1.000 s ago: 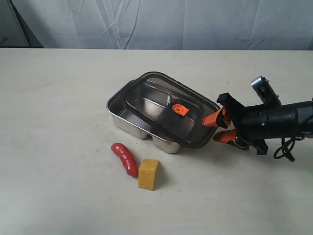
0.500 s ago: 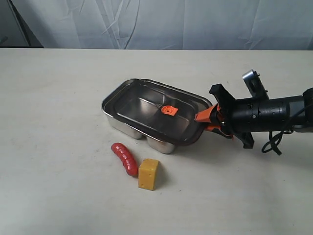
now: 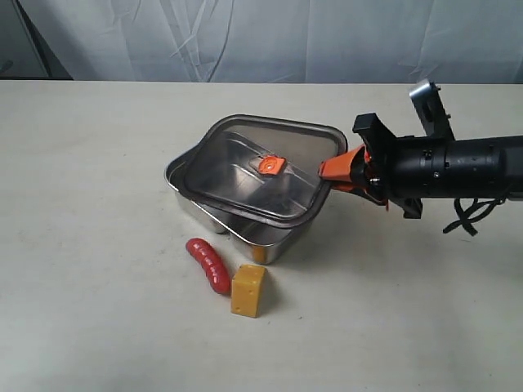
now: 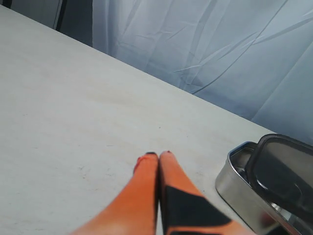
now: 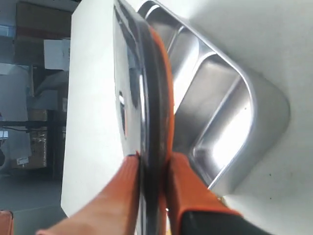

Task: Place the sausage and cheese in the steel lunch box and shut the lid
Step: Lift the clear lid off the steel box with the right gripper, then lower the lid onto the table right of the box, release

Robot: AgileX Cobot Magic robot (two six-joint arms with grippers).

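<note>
On the table [image 3: 98,245], the steel lunch box [image 3: 214,224] is half veiled by the lid [image 3: 245,175] clamped in the right gripper [image 3: 327,170]; the left gripper [image 4: 159,155] is pressed together.

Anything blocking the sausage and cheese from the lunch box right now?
Yes: the lid, pinched at its edge by the right hand, hangs tilted over most of the steel lunch box. The sausage and cheese lie beside it.

Most of the box's [image 3: 196,208] inside is covered by the lid [image 3: 245,175] and is seen only dimly through it. Away from the lid, the right arm [image 3: 466,167] is cut off by the exterior view's edge. In the left wrist view, box and lid are cropped.
</note>
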